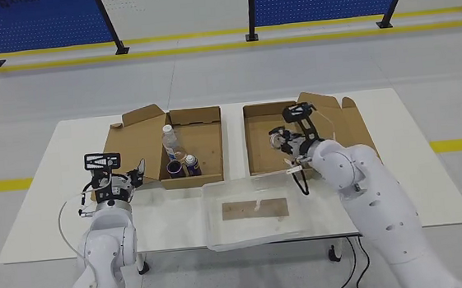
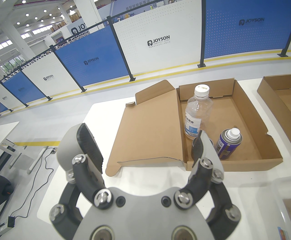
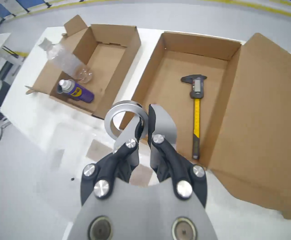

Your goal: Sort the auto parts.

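My right gripper (image 3: 145, 113) is shut on the rim of a silver metal ring (image 3: 124, 120), held in the air over the near edge of the right cardboard box (image 3: 200, 44). A digital caliper (image 3: 197, 106) with a yellow scale lies flat inside that box. From above, the right gripper (image 1: 282, 139) hovers over the right box (image 1: 256, 142). My left gripper (image 2: 143, 141) stands open with nothing in it, above the table beside the left box (image 2: 250, 109). That box holds an upright clear bottle (image 2: 197, 111), a purple spray can (image 2: 227, 143) and a dark cup (image 2: 193, 147).
A clear plastic tray (image 1: 259, 224) sits at the table's front between the arms, with a brown sheet in it. The left box's flap (image 2: 147, 127) lies flat on the white table (image 1: 47, 210) in front of the left gripper (image 1: 133, 177). Blue and white fence panels stand behind.
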`<action>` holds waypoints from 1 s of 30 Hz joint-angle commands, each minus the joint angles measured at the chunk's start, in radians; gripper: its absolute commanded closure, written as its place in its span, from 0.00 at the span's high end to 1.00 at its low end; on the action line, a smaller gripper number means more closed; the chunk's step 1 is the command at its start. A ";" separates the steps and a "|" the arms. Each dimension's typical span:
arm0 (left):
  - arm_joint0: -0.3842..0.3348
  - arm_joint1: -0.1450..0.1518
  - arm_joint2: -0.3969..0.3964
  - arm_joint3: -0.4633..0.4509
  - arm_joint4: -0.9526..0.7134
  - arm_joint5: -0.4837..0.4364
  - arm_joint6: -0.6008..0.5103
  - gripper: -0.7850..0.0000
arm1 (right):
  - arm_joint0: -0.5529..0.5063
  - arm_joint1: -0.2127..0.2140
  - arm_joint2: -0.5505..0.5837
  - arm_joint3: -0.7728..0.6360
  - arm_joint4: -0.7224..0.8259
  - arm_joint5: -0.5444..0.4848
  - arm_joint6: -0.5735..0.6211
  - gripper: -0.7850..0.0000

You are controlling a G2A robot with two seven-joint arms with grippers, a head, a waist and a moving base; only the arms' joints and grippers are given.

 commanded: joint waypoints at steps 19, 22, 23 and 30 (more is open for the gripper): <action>0.000 0.000 0.000 0.000 0.000 0.000 0.000 1.00 | 0.210 -0.076 -0.184 0.520 -0.030 0.016 -0.070 0.00; 0.000 0.000 0.000 0.000 0.000 0.000 0.000 1.00 | 0.222 -0.084 -0.193 0.548 -0.017 0.011 -0.079 0.00; 0.000 0.000 0.000 0.000 0.000 0.000 0.000 1.00 | 0.226 -0.087 -0.196 0.555 -0.015 0.010 -0.079 0.01; 0.000 0.000 0.000 0.000 0.000 0.000 0.000 1.00 | 0.249 -0.103 -0.213 0.599 -0.002 -0.004 -0.081 0.00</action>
